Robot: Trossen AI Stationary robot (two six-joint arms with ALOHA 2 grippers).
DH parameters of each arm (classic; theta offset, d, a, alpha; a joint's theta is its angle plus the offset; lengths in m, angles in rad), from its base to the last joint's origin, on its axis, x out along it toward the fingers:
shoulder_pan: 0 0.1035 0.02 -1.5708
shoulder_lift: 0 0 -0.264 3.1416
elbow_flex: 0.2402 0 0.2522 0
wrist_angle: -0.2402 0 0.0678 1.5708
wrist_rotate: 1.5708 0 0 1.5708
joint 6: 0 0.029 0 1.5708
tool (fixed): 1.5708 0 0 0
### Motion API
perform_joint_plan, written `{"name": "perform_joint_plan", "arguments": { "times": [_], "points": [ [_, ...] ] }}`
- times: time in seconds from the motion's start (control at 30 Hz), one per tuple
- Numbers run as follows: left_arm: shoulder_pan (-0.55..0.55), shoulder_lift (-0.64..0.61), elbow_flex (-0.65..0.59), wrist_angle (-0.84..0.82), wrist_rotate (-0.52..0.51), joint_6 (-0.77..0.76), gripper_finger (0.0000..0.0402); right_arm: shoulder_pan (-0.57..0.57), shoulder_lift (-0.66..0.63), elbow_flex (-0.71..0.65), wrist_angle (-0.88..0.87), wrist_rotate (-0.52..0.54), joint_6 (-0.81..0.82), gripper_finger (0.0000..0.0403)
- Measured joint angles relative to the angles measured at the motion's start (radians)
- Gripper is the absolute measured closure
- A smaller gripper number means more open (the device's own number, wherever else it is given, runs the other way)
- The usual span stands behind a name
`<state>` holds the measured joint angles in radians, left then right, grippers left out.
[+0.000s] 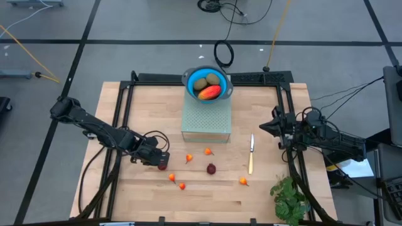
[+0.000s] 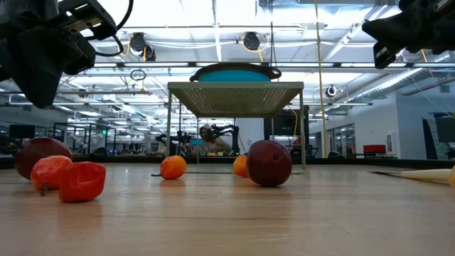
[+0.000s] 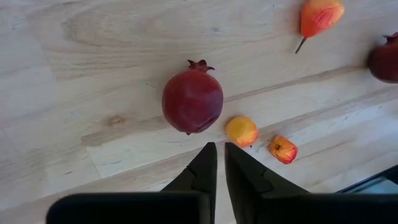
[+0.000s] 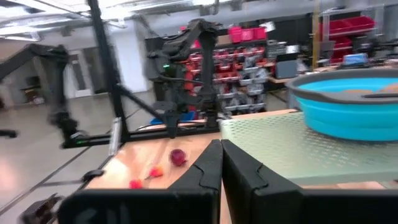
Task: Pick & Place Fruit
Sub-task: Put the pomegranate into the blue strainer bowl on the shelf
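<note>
Nearest to the low camera lie two small orange-red fruits (image 2: 83,180) on the wooden desk (image 1: 138,194), one close to the other, and just behind them a dark-red ball (image 2: 39,154). This same dark-red ball (image 3: 193,103) shows in the left wrist view, resting on the desk just in front of the left gripper (image 3: 217,159), not touched by it. The jaws of this gripper are slightly open and hold nothing. In the high view the left gripper (image 1: 161,160) is over the left part of the desk, right at this ball.

A second dark-red ball (image 1: 211,168) lies near the middle of the desk, apart from the first one. Several tiny orange-red pieces are spread around it: one (image 1: 189,158) and another (image 1: 208,151) on the far side of it, two (image 1: 172,177) toward the front edge, and one more (image 1: 242,181) near the knife (image 1: 252,154).

The blue bowl (image 1: 190,76) stands on a pale green perforated stand (image 1: 206,119) at the back of the desk. Inside it lie the mango (image 1: 209,92) and two brown kiwi-like ovals (image 1: 201,82), close together.

The right gripper (image 4: 221,163) waits over the right side of the desk, its jaws pressed together and empty. A green leafy bunch (image 1: 289,198) lies at the front right corner.
</note>
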<state>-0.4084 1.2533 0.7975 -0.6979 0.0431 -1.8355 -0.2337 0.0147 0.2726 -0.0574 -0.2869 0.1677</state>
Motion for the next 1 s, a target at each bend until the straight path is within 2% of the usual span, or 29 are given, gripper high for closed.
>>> {"name": "perform_joint_plan", "arguments": {
  "times": [0.2,0.33,0.5,0.63,0.8,1.0],
  "points": [
    [0.0,0.0,0.0,0.0,-0.038,-0.003,0.0316,0.0,0.0,0.0,0.0,-0.009,0.0,0.0403],
    [0.0,0.0,0.0,0.0,-0.077,-0.003,0.0257,0.0,0.0,0.0,0.0,-0.009,0.0,0.0403],
    [0.0,0.0,0.0,-0.001,-0.079,-0.003,0.0178,0.0,0.0,0.0,0.001,-0.008,0.0,0.0403],
    [0.0,0.0,0.0,-0.001,-0.079,0.014,0.013,0.0,0.0,0.0,0.001,-0.007,-0.001,0.0403],
    [0.0,0.0,0.0,-0.001,-0.079,0.047,0.0097,0.0,0.0,0.0,0.001,-0.007,-0.001,0.0403],
    [0.0,0.0,0.0,-0.001,-0.08,0.072,0.0091,0.0,0.0,0.0,0.001,-0.007,0.0,0.0403]
  ]
}}
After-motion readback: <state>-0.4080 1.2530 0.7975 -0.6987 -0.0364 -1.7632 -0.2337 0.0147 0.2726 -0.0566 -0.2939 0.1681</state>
